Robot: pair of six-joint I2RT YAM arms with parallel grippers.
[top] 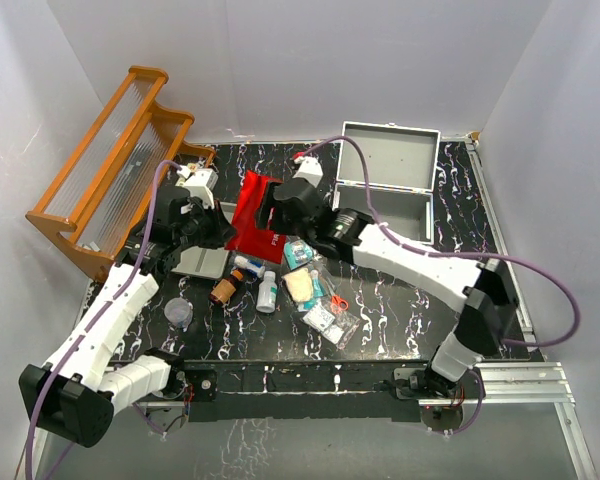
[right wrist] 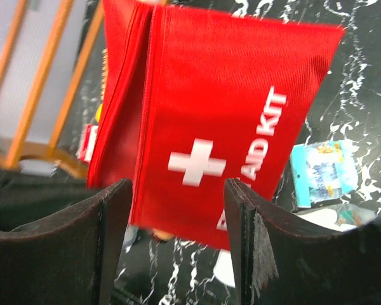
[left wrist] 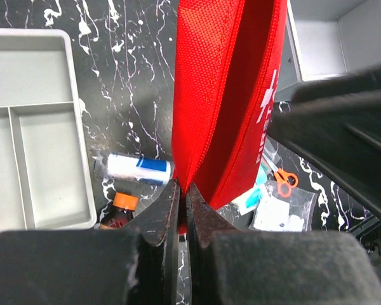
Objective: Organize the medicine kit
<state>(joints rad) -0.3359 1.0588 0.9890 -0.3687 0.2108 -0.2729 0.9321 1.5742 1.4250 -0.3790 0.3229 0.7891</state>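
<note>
As left claw [left wrist: 183, 190] pinches, woven red pouch [left wrist: 228, 95]

Marbled table [top: 410, 310] — medicine kit [top: 390, 160], tray [left wrist: 44, 70], bottles [top: 267, 292]

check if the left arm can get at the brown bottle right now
Probably not yet: the left gripper is shut on the edge of the red pouch, so it's busy. The brown bottle lies uncovered close by.
</note>
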